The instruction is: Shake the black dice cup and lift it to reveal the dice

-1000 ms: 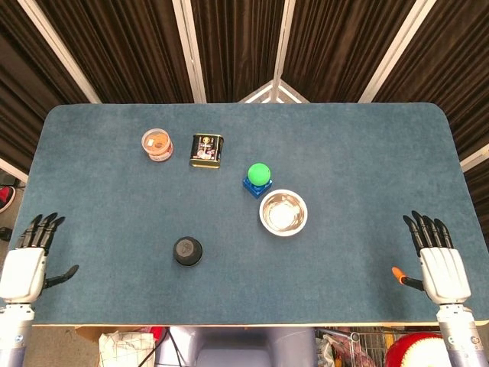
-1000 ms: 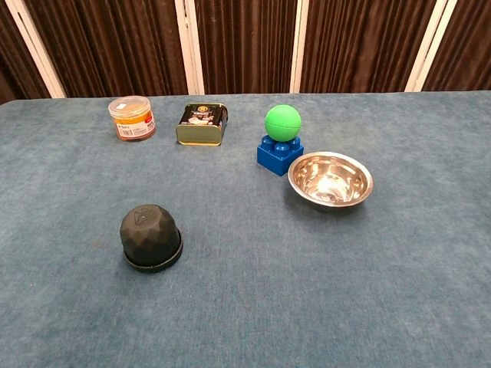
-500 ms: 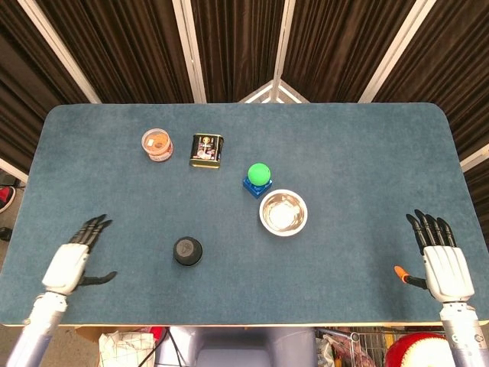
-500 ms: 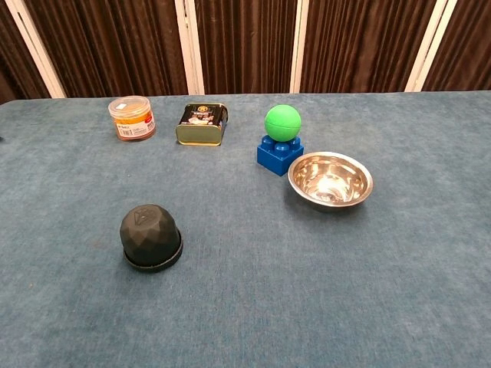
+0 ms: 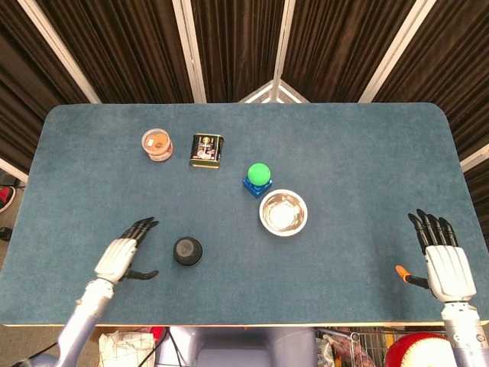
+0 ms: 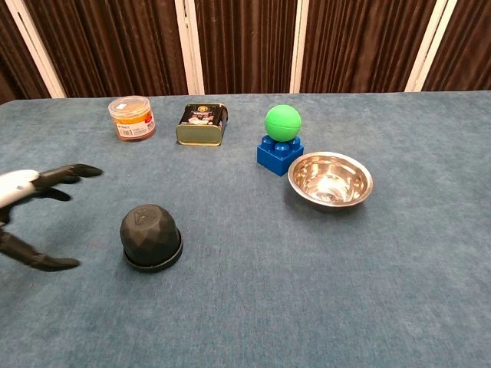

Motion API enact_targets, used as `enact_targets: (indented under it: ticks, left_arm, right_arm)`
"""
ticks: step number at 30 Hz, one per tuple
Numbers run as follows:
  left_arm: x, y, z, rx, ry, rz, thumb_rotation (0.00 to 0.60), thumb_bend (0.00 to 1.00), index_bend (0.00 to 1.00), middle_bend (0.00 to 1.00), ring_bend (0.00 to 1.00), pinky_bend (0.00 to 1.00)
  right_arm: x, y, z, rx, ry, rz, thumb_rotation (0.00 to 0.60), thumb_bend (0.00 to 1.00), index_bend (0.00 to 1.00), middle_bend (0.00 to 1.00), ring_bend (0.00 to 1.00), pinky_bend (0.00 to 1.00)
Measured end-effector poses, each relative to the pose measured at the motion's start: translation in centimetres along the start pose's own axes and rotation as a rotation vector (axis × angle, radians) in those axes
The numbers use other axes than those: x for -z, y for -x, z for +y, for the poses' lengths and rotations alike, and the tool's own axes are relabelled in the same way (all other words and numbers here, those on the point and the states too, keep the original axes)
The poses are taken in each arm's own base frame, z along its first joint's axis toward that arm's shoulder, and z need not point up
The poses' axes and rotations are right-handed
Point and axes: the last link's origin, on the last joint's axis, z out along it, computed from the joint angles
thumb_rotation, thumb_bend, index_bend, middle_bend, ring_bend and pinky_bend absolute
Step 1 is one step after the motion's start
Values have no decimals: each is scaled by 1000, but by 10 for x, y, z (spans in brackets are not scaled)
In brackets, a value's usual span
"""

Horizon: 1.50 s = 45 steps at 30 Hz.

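Note:
The black dice cup, a faceted dome, stands mouth-down on the blue table near the front left. No dice show. My left hand hovers just left of the cup with fingers spread, holding nothing and apart from the cup. My right hand is far off at the table's right front edge, fingers straight and apart, empty; the chest view does not show it.
A steel bowl sits right of centre. Behind it a green ball rests on a blue brick. A gold tin and an orange-lidded jar stand at the back left.
My left hand has swept in from the table's left edge toward the cup and now shows in the chest view. The right hand has stayed put.

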Motion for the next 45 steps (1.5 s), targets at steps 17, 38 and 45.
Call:
enact_targets:
  ticks: [17,38,45]
  left_arm:
    - [-29,33,34,-6,20,-62,600,102,92,147,0,86]
    - [-39,48,52,-65,17,-58,600,102,92,260,0,68]
    - [-39,49,53,-84,13,-41,600,101,92,242,0,60]
  right_arm:
    - [-3,-2,0,-6,-6,2,600,185,31,0,13,0]
    - [2,-1,3,-15,-5,-2,600,185,32,0,12,0]
    - [0,-3,2,-17,-5,0,600,185,31,0,13,0]
